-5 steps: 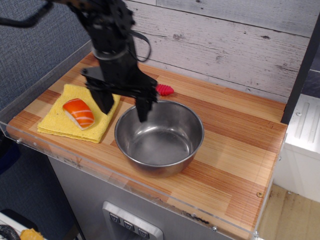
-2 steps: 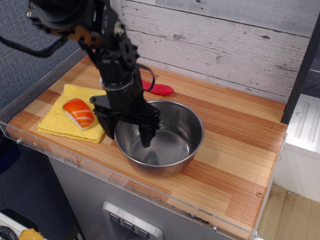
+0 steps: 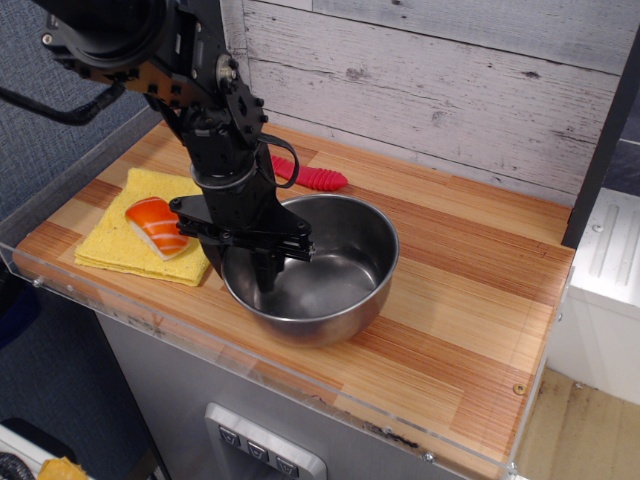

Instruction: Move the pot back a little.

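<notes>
The pot (image 3: 335, 265), a shiny round steel bowl with no handles, stands on the wooden counter (image 3: 470, 300) near its front edge. My gripper (image 3: 243, 268) comes down over the pot's left rim. One finger (image 3: 268, 272) is inside the bowl and the other is outside against the wall, mostly hidden. The jaws look closed on the rim. The pot's left side touches or overlaps the yellow cloth's right edge.
A yellow cloth (image 3: 110, 248) lies at the left with an orange-and-white sushi piece (image 3: 157, 226) on it. A red ribbed object (image 3: 318, 179) lies behind the pot. A planked wall (image 3: 450, 90) stands at the back, and a clear rim (image 3: 300, 385) edges the counter front.
The gripper came down from above the rim, one finger going into the bowl. Its fingers then narrowed onto the left rim, and the pot shifted slightly left.
</notes>
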Tool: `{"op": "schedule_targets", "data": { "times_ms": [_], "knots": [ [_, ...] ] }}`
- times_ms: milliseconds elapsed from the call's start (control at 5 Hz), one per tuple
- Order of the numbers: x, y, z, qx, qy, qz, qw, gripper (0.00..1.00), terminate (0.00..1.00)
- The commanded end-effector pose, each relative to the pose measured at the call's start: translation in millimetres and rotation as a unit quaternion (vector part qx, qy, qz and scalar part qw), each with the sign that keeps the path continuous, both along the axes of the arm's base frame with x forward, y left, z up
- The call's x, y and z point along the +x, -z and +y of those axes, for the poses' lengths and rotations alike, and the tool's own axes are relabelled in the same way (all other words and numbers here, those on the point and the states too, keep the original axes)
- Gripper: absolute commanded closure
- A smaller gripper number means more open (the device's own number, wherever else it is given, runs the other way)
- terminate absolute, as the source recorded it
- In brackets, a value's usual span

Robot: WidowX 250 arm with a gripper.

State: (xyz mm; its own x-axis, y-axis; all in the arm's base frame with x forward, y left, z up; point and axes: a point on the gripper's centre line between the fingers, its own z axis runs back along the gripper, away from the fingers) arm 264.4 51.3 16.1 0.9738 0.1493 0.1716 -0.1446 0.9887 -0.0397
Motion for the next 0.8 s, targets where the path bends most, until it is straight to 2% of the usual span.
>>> {"op": "schedule_targets", "data": {
  "times_ms": [0,200,600],
  "knots": [
    [2,-5,8,0.000,-0.006,-0.005,1.0000,1.00,0.00],
    [6,-12,6,-0.007,0.001,-0.013,0.9999,1.00,0.00],
    [24,-44,-2,-0.026,0.006,-0.045,0.9986,1.00,0.00]
  ]
}}
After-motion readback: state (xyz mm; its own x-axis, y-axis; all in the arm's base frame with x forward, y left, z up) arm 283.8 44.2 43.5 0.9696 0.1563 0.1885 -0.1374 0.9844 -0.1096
